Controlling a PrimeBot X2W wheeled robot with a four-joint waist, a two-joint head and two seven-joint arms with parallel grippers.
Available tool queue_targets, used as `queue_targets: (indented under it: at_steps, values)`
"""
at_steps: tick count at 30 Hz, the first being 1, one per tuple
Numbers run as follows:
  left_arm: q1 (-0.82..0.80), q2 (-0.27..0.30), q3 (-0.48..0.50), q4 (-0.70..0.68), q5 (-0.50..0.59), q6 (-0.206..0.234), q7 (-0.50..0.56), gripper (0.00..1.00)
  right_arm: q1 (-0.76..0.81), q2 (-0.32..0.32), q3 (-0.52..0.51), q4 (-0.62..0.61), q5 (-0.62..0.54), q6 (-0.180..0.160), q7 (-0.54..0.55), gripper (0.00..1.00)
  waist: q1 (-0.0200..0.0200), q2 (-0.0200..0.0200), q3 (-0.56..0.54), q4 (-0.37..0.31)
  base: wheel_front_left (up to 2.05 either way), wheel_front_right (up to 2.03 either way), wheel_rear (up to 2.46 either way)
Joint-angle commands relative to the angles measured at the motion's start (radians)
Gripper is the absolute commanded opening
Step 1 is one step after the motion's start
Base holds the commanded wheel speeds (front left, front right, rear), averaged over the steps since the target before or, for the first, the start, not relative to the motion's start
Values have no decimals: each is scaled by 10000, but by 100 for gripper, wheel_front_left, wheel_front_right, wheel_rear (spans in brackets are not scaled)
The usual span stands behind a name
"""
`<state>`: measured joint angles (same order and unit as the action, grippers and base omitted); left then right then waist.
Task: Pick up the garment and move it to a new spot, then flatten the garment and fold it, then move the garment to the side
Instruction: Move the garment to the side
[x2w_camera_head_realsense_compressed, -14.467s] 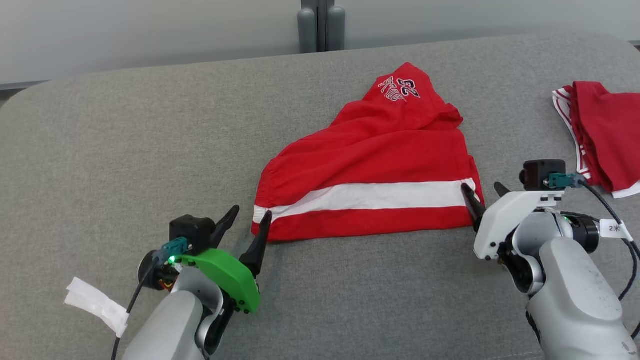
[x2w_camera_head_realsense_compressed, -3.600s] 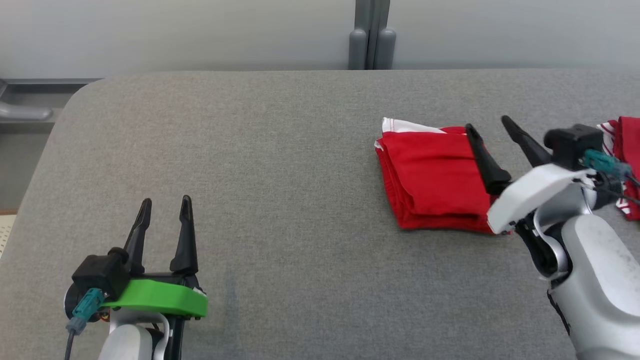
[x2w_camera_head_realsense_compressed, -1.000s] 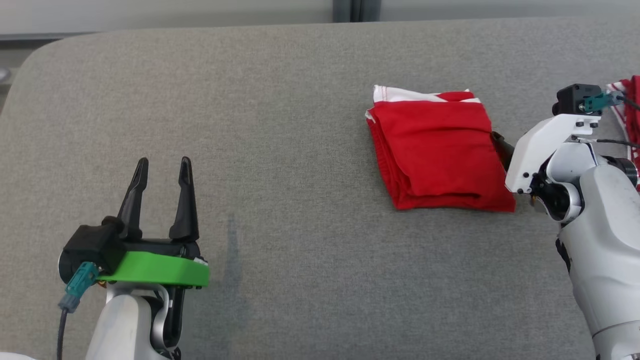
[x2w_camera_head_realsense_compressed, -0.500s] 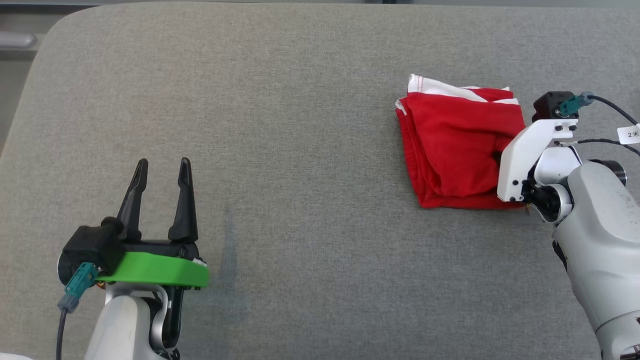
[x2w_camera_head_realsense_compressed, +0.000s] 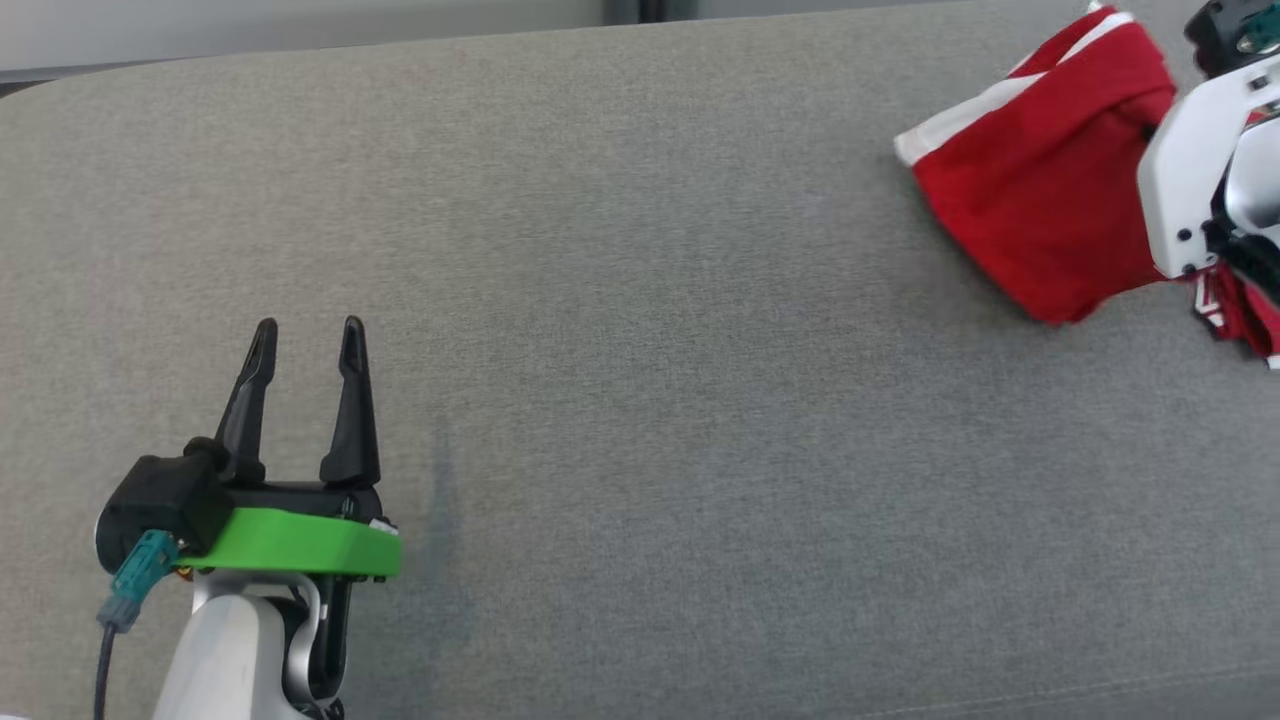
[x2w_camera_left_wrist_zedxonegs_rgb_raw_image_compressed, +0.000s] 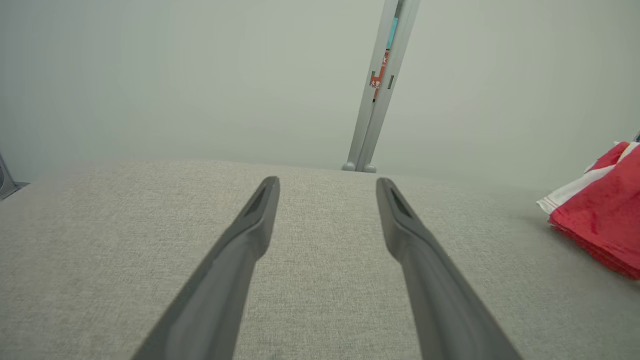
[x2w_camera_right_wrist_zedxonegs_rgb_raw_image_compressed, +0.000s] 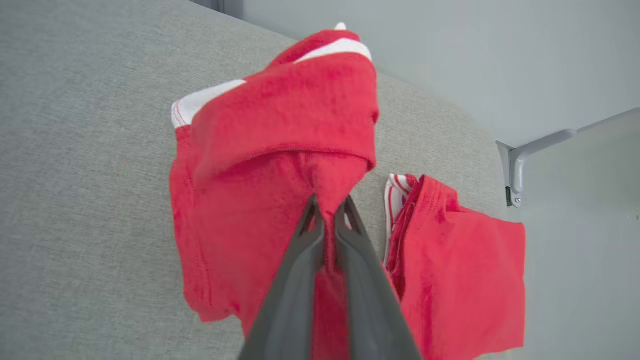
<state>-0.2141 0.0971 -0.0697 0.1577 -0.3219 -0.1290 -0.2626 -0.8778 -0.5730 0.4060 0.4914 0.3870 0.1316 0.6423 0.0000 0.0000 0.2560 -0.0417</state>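
The folded red garment (x2w_camera_head_realsense_compressed: 1040, 190) with a white stripe hangs lifted off the grey table at the far right, its lower corner drooping. My right gripper (x2w_camera_right_wrist_zedxonegs_rgb_raw_image_compressed: 327, 212) is shut on the garment (x2w_camera_right_wrist_zedxonegs_rgb_raw_image_compressed: 280, 140), pinching a ridge of red cloth between its fingertips; in the head view its white wrist housing (x2w_camera_head_realsense_compressed: 1195, 150) covers the fingers. In the left wrist view the garment (x2w_camera_left_wrist_zedxonegs_rgb_raw_image_compressed: 602, 215) shows at the right edge. My left gripper (x2w_camera_head_realsense_compressed: 305, 340) stands open over bare table at the lower left, nothing between its fingers (x2w_camera_left_wrist_zedxonegs_rgb_raw_image_compressed: 260, 210).
A second folded red garment (x2w_camera_right_wrist_zedxonegs_rgb_raw_image_compressed: 460, 260) with white trim lies on the table just right of the held one, partly seen under my right wrist (x2w_camera_head_realsense_compressed: 1240, 310). The grey padded table (x2w_camera_head_realsense_compressed: 640, 400) stretches wide between the arms. A grey post (x2w_camera_left_wrist_zedxonegs_rgb_raw_image_compressed: 375, 90) stands behind the table.
My right gripper closed on the folded garment's right edge and lifted it up and to the right. The head camera shifted. The left gripper moved up and sideways and stayed open.
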Motion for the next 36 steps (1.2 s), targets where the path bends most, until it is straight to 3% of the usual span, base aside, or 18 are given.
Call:
queue_targets:
  at_steps: [1, 5, 14, 20, 26, 34, 36]
  values:
    - [-185, 111, -52, -55, 23, -22, -24, 100, -148, -252, 65, -153, 17, -20, -23, 0, 0, 0, 346, -586, 0, 0, 0]
    - [-447, 220, -140, -104, 33, -22, -24, 100, -324, -891, 78, -328, -72, -20, -275, 0, 0, 0, 785, -961, 0, 0, 0]
    - [-1123, 693, -385, -304, 89, -22, -24, 100, -258, -1273, -1099, 655, -116, -20, -1691, 0, 0, 0, 1984, -1392, 0, 0, 0]
    - [-1448, 1006, -562, -449, 42, -22, -24, 100, 139, -1474, -2642, 1693, -660, -20, -2833, 0, 0, 0, 2549, -1322, 0, 0, 0]
    - [-1568, 1307, -667, -644, 26, -22, -24, 100, 348, -1229, -3957, 2415, -1777, -20, -3829, 0, 0, 0, 2920, -1085, 0, 0, 0]
    - [-1341, 1534, -679, -894, -5, -22, -24, 100, -35, -946, -5403, 2497, -4308, -20, -4684, 0, 0, 0, 3164, -823, 0, 0, 0]
    - [-1281, 1547, -707, -925, -13, -22, -24, 100, -21, -833, -5758, 2368, -4913, -22, -4981, 37, 0, 0, 3157, -776, 0, 0, 0]
